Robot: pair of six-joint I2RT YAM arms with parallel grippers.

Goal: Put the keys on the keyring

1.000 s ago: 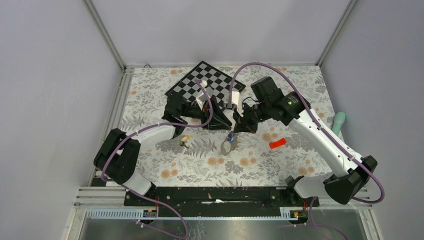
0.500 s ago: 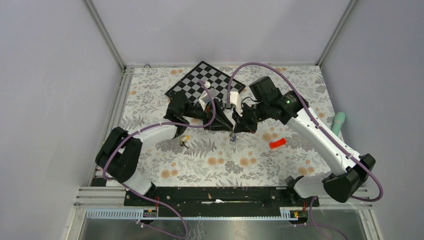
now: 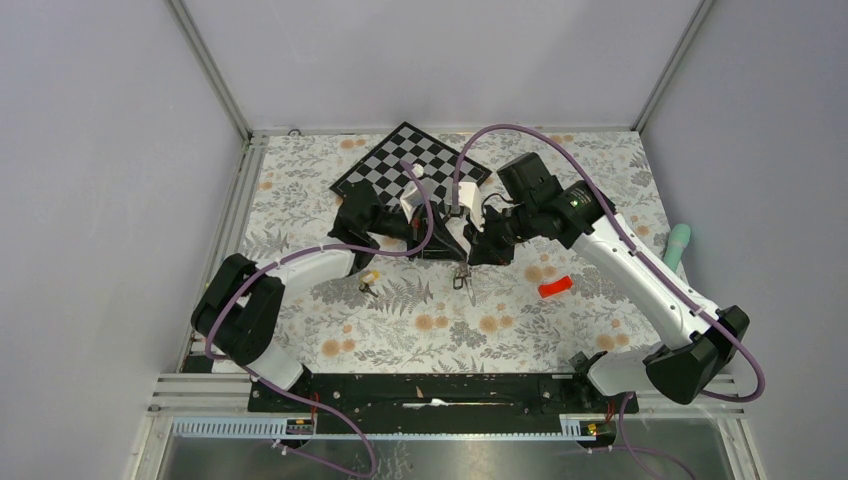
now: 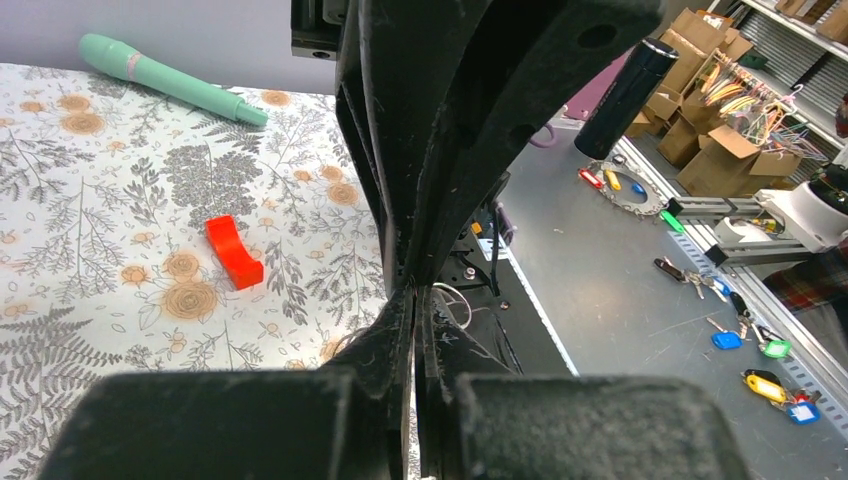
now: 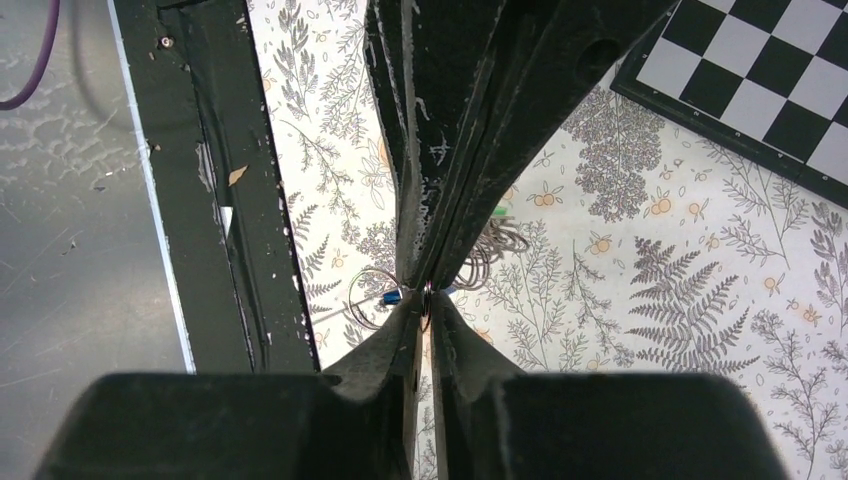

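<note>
In the top view my left gripper (image 3: 454, 250) and right gripper (image 3: 471, 252) meet tip to tip above the floral mat. The keyring (image 3: 463, 279) hangs edge-on just below them, thin and grey. In the right wrist view my right gripper (image 5: 425, 297) is pinched on a small metal ring, with wire loops (image 5: 488, 247), a blue tag (image 5: 392, 297) and a green bit (image 5: 497, 211) beyond it. In the left wrist view my left gripper (image 4: 415, 292) is shut, and I cannot see anything between its pads. A yellow-tagged key (image 3: 368, 281) lies on the mat beside the left arm.
A black-and-white checkerboard (image 3: 410, 162) lies at the back behind both grippers. A red block (image 3: 555, 287) sits on the mat to the right, and a teal pen-like object (image 3: 678, 246) lies at the right edge. Purple cables arch over both arms.
The left gripper has closed. The keyring, which showed its flat face lower down a second ago, has risen and now hangs edge-on under the tips. Both wrists shifted slightly toward each other.
</note>
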